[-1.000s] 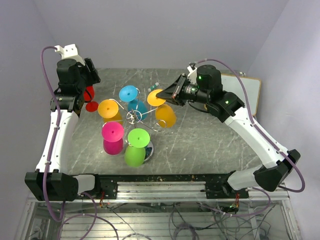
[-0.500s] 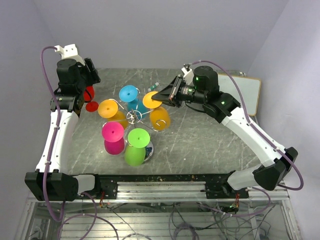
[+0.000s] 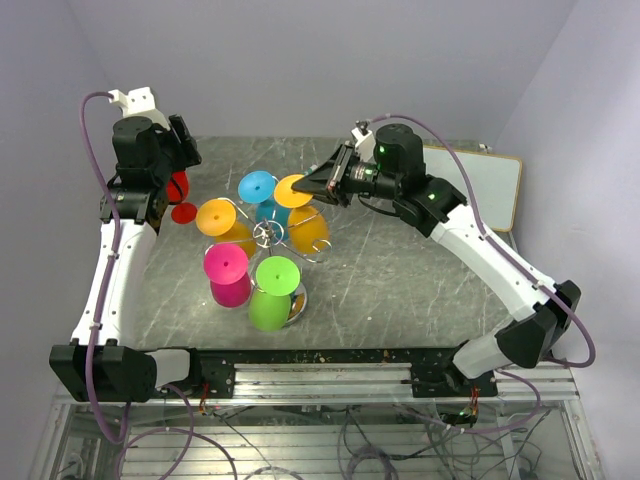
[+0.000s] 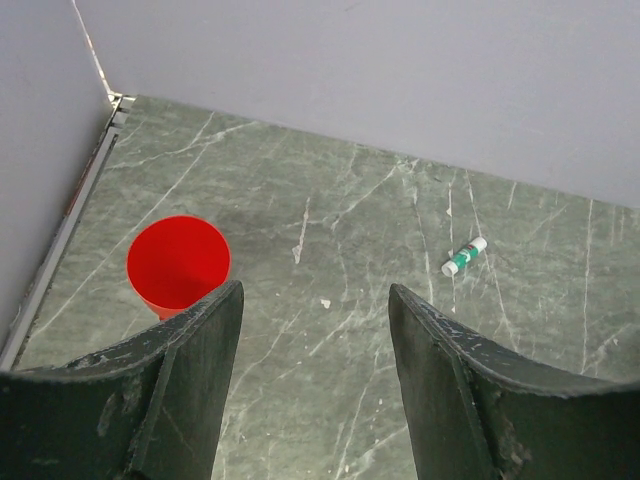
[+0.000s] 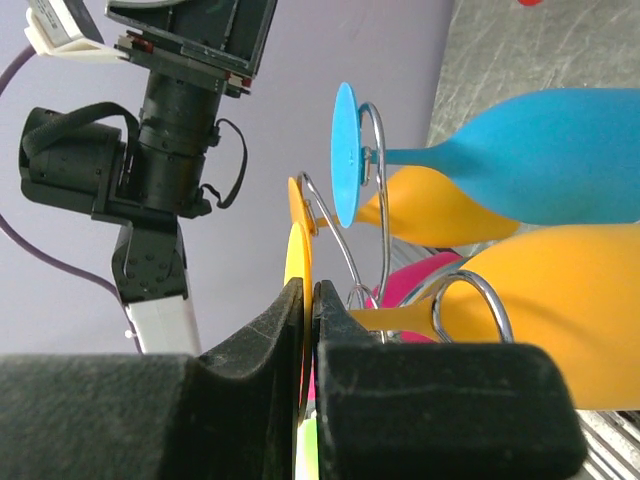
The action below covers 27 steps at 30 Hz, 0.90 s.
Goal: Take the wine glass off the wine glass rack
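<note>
Top view, near side first: green glass [image 3: 272, 290] and pink glass [image 3: 226, 272] hang foot-up on the near side of the wine glass rack [image 3: 266, 234], which stands mid-frame on the grey marbled table [image 3: 400, 280]. Behind them, second orange glass [image 3: 220, 222] on the rack's left and blue glass [image 3: 262, 195] on its far side. Orange wine glass [image 3: 308, 232] is off its hook at the rack's right side, tilted, foot up. Right gripper [image 3: 320, 188] is at upper middle of frame, pinching the foot of the orange wine glass. Right wrist view shows the thin orange disc edge-on between the closed fingertips and a curled chrome hook [image 5: 462, 300] empty in front of the glass, so the glass is off the rack. Left gripper [image 4: 312, 340] at upper left hovers over the table, fingers spread wide, holding nothing. Red glass [image 4: 178, 263] sits on the table just under it by the left wall. Small white-and-green tube [image 4: 464, 257] lies further back. White board [image 3: 490, 185] at the far right edge
</note>
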Each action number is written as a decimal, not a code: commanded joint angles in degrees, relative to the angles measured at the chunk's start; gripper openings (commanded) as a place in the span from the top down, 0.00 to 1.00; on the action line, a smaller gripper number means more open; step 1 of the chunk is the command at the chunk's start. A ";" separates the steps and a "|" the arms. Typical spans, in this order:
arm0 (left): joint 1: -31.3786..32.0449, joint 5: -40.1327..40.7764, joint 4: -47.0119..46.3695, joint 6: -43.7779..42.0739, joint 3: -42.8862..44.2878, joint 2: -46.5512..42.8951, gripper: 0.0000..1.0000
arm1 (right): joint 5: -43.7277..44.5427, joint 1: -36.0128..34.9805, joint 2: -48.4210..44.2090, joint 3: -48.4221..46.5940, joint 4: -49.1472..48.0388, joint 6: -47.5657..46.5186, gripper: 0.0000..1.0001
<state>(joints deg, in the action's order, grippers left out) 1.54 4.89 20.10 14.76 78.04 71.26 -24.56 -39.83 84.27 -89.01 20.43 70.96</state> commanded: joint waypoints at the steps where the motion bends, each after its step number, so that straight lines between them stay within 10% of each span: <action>1: -0.66 -1.28 -0.23 0.46 2.03 -0.12 0.30 | 2.37 -0.18 1.53 -3.54 -0.98 0.96 1.00; 27: -0.66 -1.71 -0.29 0.71 1.94 -0.07 0.30 | 18.73 9.30 -6.11 10.94 -12.68 28.13 1.00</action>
<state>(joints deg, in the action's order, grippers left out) 1.54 4.64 20.10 15.05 78.06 71.26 -10.59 -33.32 82.28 -80.95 12.32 93.54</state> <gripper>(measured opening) 0.705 0.044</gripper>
